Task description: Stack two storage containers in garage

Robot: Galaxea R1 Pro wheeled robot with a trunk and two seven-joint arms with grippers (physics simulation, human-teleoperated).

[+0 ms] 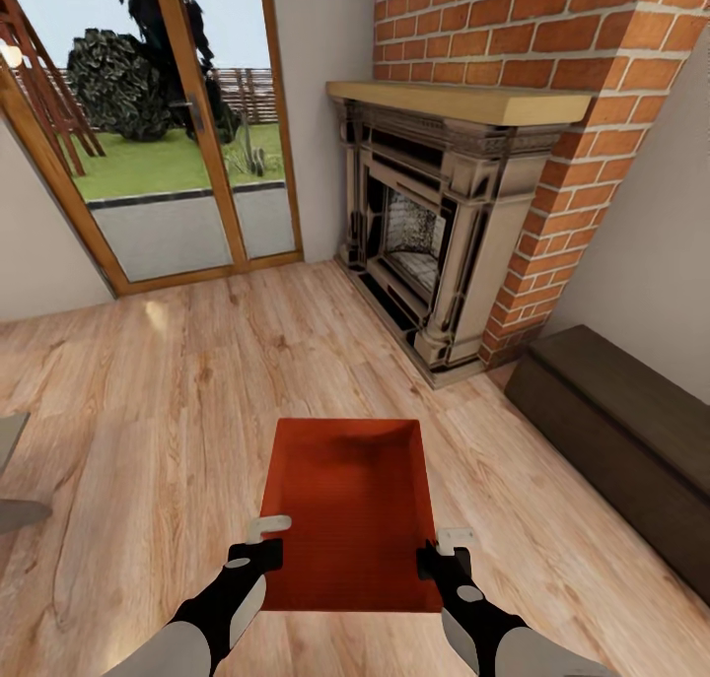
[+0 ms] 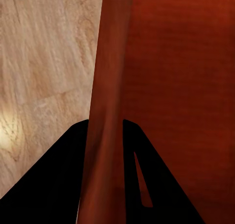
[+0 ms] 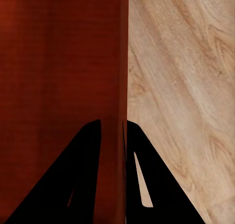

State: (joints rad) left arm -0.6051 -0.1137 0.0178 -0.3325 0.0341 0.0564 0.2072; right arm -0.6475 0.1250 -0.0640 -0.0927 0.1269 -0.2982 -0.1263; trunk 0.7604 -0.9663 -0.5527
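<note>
Over the plank floor (image 1: 148, 440), left gripper (image 1: 264, 539) and right gripper (image 1: 444, 549) each clamp the empty storage container (image 1: 350, 500) by its walls

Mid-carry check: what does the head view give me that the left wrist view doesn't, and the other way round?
Head view alone: the whole room context, with the brick fireplace, the glazed wooden door, a dark bench at the right, and the right gripper on the container's right wall. Left wrist view alone: the close-up of the left gripper, its jaws standing on either side of the thin left wall, one inside and one outside. Shared: the red-orange storage container, the left gripper on it, and the light wood plank floor below.
</note>
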